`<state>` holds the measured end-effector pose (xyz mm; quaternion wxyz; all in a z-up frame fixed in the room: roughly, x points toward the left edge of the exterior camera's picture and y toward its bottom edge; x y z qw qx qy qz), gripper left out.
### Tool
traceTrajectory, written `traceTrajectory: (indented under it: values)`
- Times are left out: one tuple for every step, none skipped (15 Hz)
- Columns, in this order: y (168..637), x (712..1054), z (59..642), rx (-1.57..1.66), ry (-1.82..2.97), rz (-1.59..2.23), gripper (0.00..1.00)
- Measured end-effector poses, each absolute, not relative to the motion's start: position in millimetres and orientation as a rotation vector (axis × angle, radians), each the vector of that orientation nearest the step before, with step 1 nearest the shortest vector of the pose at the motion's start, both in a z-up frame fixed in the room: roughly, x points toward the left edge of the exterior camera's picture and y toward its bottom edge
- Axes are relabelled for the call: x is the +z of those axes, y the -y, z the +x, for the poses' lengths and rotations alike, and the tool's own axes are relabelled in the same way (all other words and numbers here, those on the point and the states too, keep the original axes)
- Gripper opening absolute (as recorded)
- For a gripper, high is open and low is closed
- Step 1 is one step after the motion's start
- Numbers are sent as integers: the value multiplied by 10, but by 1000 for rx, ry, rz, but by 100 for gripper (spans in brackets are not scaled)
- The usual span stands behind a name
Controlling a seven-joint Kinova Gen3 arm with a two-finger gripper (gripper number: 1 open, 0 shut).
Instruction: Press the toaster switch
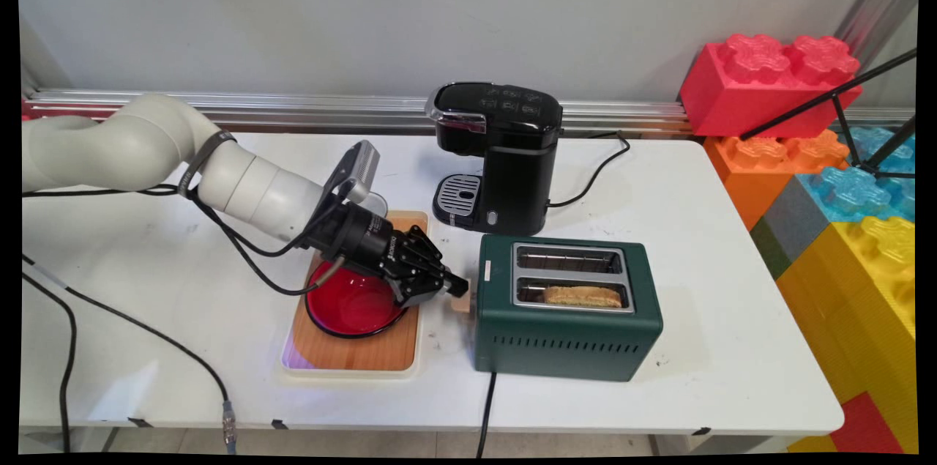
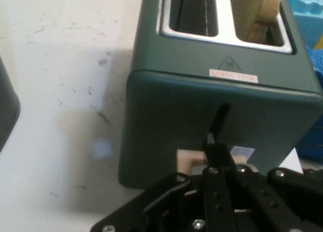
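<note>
Green metal fills the middle of the main view: a dark green two-slot toaster (image 1: 567,307) stands on the white counter (image 1: 695,231), a slice of toast (image 1: 583,296) sitting low in its nearer slot, the farther slot bare. At the toaster's left end a pale beige lever knob (image 1: 462,301) sticks out, and the black hand (image 1: 455,286) is right at it — its fingertips lie on or just above the knob, pressed close together, though whether they grip the knob or only rest against it I cannot tell. In the hand view the knob (image 2: 189,161) shows at the foot of a vertical slot in the toaster's end wall, partly hidden by the fingers (image 2: 218,156). Left of the toaster, under the hand's wrist, a red bowl (image 1: 351,304) sits on a wooden tray (image 1: 366,355). Behind, toward the upper centre, a black coffee machine (image 1: 501,154) stands near the wall — its cable trails right across the counter.
</note>
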<state>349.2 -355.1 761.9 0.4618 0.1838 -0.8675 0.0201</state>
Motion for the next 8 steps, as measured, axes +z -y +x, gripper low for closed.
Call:
traceTrajectory:
  values:
    - [3553, 7611, 3490, 50, 2134, 453, 0]
    - [3555, 7601, 3488, 50, 2136, 454, 0]
    - [3557, 7591, 3488, 51, 2137, 456, 0]
    - [3557, 7582, 3490, 52, 2138, 458, 0]
    - [3560, 7572, 3488, 52, 2140, 459, 0]
    - [3562, 7562, 3488, 52, 2141, 461, 0]
    - [3563, 7557, 3488, 53, 2142, 461, 0]
    - [3564, 7549, 3488, 54, 2143, 463, 0]
